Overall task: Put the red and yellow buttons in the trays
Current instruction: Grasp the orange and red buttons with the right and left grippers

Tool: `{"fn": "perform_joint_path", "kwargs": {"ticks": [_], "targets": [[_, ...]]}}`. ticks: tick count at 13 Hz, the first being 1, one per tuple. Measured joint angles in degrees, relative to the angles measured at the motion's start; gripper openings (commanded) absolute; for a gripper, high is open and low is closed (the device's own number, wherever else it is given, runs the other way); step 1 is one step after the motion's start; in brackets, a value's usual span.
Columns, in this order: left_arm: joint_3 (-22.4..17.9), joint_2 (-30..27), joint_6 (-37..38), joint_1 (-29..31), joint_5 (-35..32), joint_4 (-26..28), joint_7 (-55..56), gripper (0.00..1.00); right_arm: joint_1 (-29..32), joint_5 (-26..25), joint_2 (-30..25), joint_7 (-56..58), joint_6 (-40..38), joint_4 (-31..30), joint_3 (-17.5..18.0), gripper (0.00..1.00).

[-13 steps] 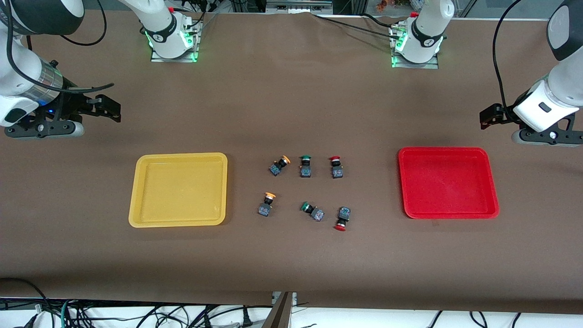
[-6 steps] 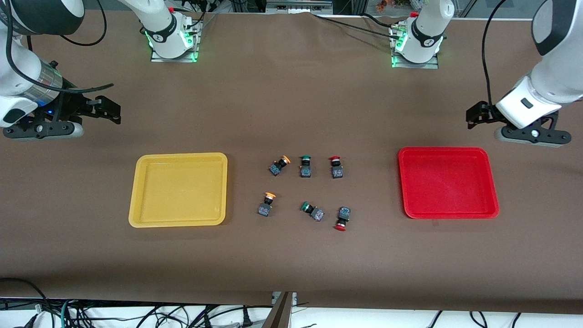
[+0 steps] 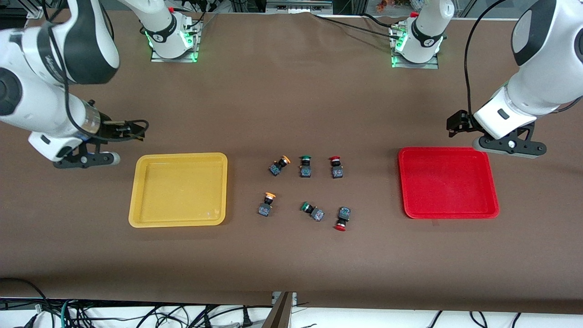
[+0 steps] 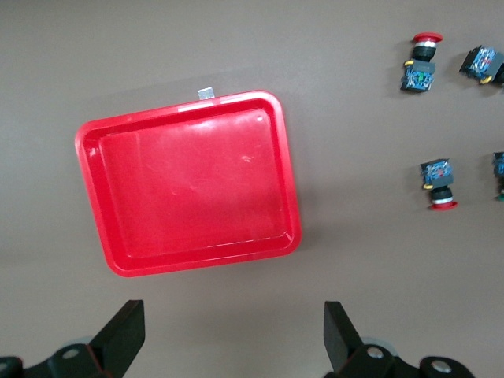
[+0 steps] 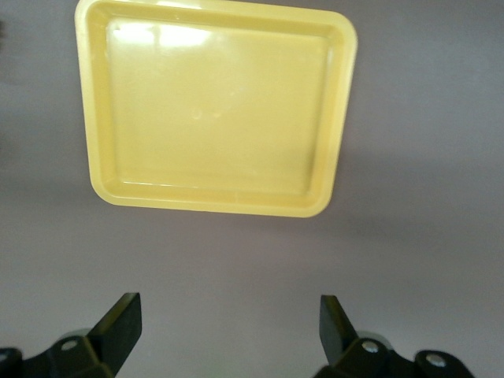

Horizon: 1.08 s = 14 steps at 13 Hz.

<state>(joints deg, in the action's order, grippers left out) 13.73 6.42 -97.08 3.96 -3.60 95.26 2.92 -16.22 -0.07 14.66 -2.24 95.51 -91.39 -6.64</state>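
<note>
Two yellow-capped buttons [image 3: 279, 165] [image 3: 267, 203] and two red-capped buttons [image 3: 336, 167] [image 3: 342, 219] lie on the brown table between the yellow tray [image 3: 136, 189] and the red tray [image 3: 492, 182]. Both trays hold nothing. My left gripper [image 3: 455, 123] is open and empty, over the table by the red tray's farther edge. In the left wrist view the gripper [image 4: 234, 315] has the red tray [image 4: 291, 181] and both red-capped buttons [image 4: 421, 63] [image 4: 439, 183] ahead of it. My right gripper [image 3: 132, 130] is open and empty, over the table by the yellow tray's farther corner. The right wrist view shows the gripper [image 5: 228, 311] and the yellow tray [image 5: 339, 118].
Two green-capped switches [image 3: 305, 166] [image 3: 312, 211] lie among the buttons. A small grey tab [image 4: 205, 93] sits against the red tray's rim. The arm bases [image 3: 171, 38] [image 3: 416, 43] stand at the table's farther edge. Cables hang below its nearer edge.
Both arms have swung in toward the middle of the table. The left gripper has come closer to the red tray, the right gripper closer to the yellow tray. The buttons have not moved.
</note>
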Motion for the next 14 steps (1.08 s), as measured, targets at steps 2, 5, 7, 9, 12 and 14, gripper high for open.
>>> {"fn": "perform_joint_path", "kwargs": {"ticks": [2, 5, 7, 9, 12, 14], "targets": [[0.22, 0.67, -0.5, -1.19, 0.2, -0.11, 2.94, 1.0, -2.87, 1.97, 2.72, -4.62, 6.13, 0.4, 0.84, 1.0], [0.49, 1.36, -1.85, -2.76, 0.2, -0.24, 4.69, 1.0, -6.69, 8.37, 12.4, -16.0, 13.41, 6.39, 1.3, 1.0], [0.53, 1.57, -2.38, -3.26, 0.2, -0.31, 4.9, 1.0, -8.82, 10.65, 20.45, -22.95, 19.09, 11.43, 1.37, 1.0], [0.54, 2.02, -3.27, -3.26, 0.2, -0.33, 4.97, 1.0, -11.5, 10.99, 27.19, -29.81, 28.83, 14.14, 1.45, 1.0], [0.61, 5.2, -7.33, -4.03, 0.21, -0.37, 5.92, 1.0, -15.6, 11.02, 34.14, -37.64, 41.36, 15.43, 1.48, 1.0], [0.69, 10.0, -9.04, -5.79, 0.42, -0.74, 7.44, 1.0, -17.75, 11.02, 36.88, -41.4, 46.19, 15.8, 1.48, 1.0]]}}
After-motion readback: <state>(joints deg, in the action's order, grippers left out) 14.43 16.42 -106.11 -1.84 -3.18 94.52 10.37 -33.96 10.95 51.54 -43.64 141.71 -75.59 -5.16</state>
